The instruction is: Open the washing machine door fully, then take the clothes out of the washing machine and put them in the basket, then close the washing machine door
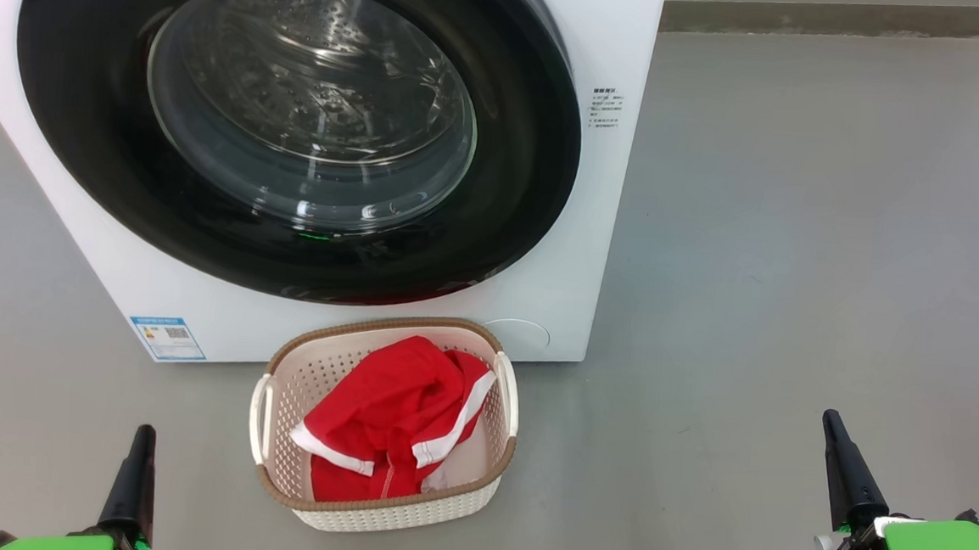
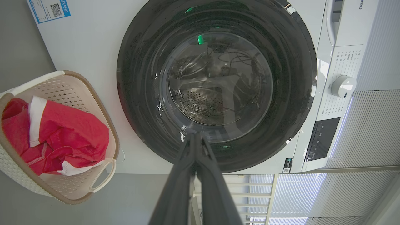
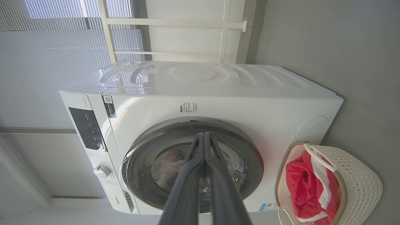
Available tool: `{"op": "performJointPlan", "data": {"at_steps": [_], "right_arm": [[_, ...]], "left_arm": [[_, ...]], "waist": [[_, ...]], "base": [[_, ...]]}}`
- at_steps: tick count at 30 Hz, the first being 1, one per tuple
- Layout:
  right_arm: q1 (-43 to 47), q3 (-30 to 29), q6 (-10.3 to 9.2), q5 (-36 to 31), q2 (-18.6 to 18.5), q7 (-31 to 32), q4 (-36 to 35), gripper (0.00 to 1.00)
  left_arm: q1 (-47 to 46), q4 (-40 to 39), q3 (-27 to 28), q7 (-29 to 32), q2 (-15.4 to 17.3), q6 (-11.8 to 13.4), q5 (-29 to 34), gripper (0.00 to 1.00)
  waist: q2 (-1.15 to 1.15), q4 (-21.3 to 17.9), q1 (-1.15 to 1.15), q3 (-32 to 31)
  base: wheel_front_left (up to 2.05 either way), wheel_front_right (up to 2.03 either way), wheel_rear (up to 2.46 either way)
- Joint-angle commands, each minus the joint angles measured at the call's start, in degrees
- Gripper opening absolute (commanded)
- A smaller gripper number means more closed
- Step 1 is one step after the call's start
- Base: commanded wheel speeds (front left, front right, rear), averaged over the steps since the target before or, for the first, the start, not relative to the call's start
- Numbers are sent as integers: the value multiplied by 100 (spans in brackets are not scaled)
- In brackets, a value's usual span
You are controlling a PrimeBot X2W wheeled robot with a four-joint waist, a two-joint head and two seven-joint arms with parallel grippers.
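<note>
The white washing machine (image 1: 594, 230) stands ahead with its round black-rimmed door (image 1: 294, 127) shut flat against the front; the steel drum shows through the glass. The red clothes (image 1: 396, 418) with white trim lie in the cream basket (image 1: 279, 381) on the floor right before the machine. My left gripper (image 1: 142, 437) is at the lower left and my right gripper (image 1: 831, 419) at the lower right, both shut and holding nothing, well back from the basket. In the left wrist view the left gripper (image 2: 195, 136) points at the door (image 2: 140, 78); in the right wrist view the right gripper (image 3: 204, 135) does the same.
Grey floor (image 1: 797, 243) stretches to the right of the machine. The control panel with a white knob (image 2: 343, 86) lies along the machine's top edge. White blinds and a window frame (image 3: 172, 23) stand behind the machine.
</note>
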Motion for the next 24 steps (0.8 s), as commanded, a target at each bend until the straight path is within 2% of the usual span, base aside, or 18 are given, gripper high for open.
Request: {"op": "performJointPlan", "data": {"at_steps": [1, 24], "right_arm": [[-56, 86, 9, 12, 1, 49, -166, 0], [-57, 68, 9, -3, 13, 63, -165, 0]], "left_arm": [[-219, -110, 197, 36, 96, -67, -8, 0], [-220, -111, 202, 40, 93, -67, -4, 0]], "waist": [[0, 0, 0, 0], [0, 0, 0, 0]], "base": [[0, 0, 0], [0, 0, 0]]}}
